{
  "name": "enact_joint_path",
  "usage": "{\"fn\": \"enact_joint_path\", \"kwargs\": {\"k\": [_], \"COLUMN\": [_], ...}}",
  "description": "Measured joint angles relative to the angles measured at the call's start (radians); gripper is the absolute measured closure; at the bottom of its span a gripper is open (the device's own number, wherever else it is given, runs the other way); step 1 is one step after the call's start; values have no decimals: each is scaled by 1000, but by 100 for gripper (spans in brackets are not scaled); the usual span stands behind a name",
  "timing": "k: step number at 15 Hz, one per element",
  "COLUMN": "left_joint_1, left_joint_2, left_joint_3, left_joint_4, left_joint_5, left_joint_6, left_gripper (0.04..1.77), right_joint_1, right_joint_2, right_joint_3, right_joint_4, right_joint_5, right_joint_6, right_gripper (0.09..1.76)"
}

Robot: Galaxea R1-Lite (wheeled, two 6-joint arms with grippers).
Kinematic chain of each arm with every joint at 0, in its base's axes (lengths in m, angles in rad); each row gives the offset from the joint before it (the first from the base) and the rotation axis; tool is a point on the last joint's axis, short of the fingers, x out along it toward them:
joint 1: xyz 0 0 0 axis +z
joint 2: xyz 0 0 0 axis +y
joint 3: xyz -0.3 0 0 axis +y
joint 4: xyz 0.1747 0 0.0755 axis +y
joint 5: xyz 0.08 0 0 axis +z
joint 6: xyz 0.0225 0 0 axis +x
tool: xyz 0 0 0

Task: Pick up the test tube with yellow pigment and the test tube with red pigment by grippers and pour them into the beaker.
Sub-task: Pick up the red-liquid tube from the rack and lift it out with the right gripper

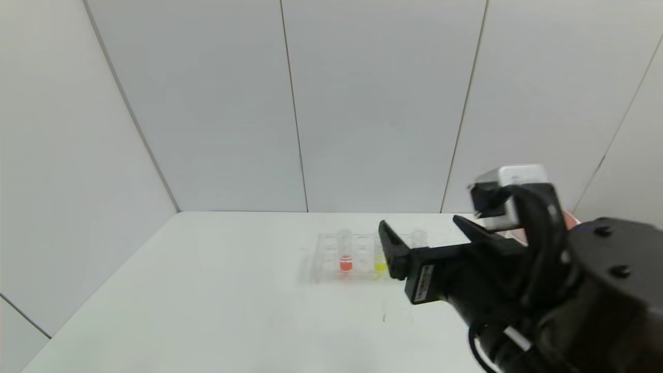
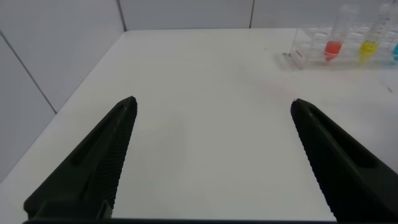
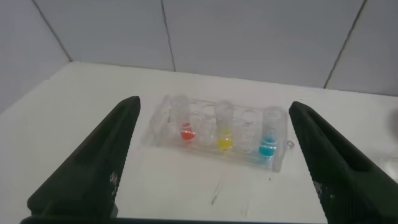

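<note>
Test tube with yellow pigment (image 3: 224,132) upright in clear tube rack (image 3: 278,163) on desk (image 1: 207,305), mid-slot; test tube with red pigment (image 3: 185,124) beside it, blue tube (image 3: 268,137) on the other side.

Step, by my reading: approach, nothing grasped yet.

Right gripper (image 3: 214,162) near rack, fingers spread wide, empty. Next: advance, straddle one tube, close.

Left gripper (image 2: 211,162) well apart from rack, fingers wide, empty.

Beaker not visible.
</note>
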Motion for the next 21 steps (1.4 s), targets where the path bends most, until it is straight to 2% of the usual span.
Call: {"fn": "enact_joint_path", "kwargs": {"k": [5,12,15,21], "left_joint_1": [0,0,0,0], "left_joint_2": [0,0,0,0], "left_joint_3": [0,0,0,0], "left_joint_4": [0,0,0,0], "left_joint_5": [0,0,0,0], "left_joint_6": [0,0,0,0], "left_gripper": [5,5,5,5], "right_joint_1": [19,-67,-106,-130], "right_joint_2": [208,472,553,659], "right_joint_3": [-106,-337,-392,-501], "right_joint_4": [-41,-44,-44,-31], "right_joint_5": [-27,-25,-22,-12], "right_joint_6": [-10,30,37,34], "right_gripper": [14,14,14,14]}}
